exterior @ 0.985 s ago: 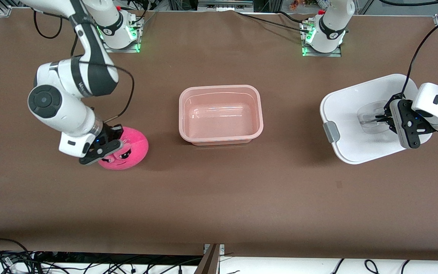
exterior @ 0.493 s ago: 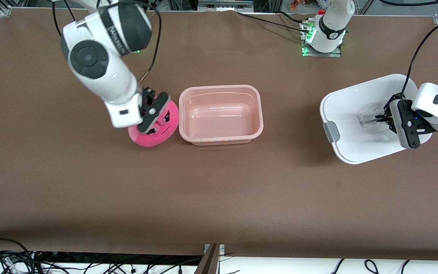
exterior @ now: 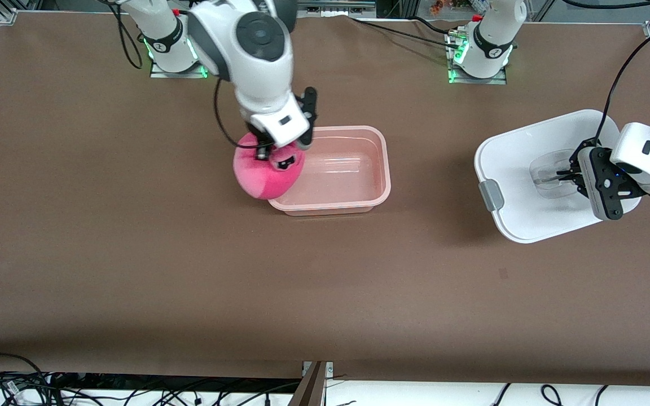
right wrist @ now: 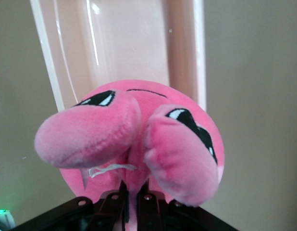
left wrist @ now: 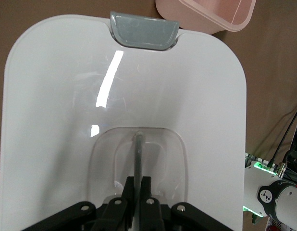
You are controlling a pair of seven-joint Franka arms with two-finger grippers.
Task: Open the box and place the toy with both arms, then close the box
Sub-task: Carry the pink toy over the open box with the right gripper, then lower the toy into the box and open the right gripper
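The open pink tub of the box [exterior: 359,169] stands at the table's middle. My right gripper [exterior: 273,151] is shut on the pink plush toy [exterior: 263,176] and holds it in the air over the tub's rim at the right arm's end. In the right wrist view the toy [right wrist: 134,139] hangs from the gripper [right wrist: 134,192] with the tub [right wrist: 134,48] below it. The white lid [exterior: 528,169] is held in the air toward the left arm's end, one grey clip [exterior: 491,194] showing. My left gripper [exterior: 566,176] is shut on the lid's clear handle [left wrist: 137,159], as the left wrist view [left wrist: 137,185] shows.
The arms' bases [exterior: 486,48] stand along the table's edge farthest from the front camera. Cables [exterior: 20,383] hang below the table's near edge. The brown table top [exterior: 325,282] stretches wide nearer to the front camera.
My right gripper has lifted the toy off the table at the right arm's end and carried it over the tub's rim. The left gripper and the lid have not moved.
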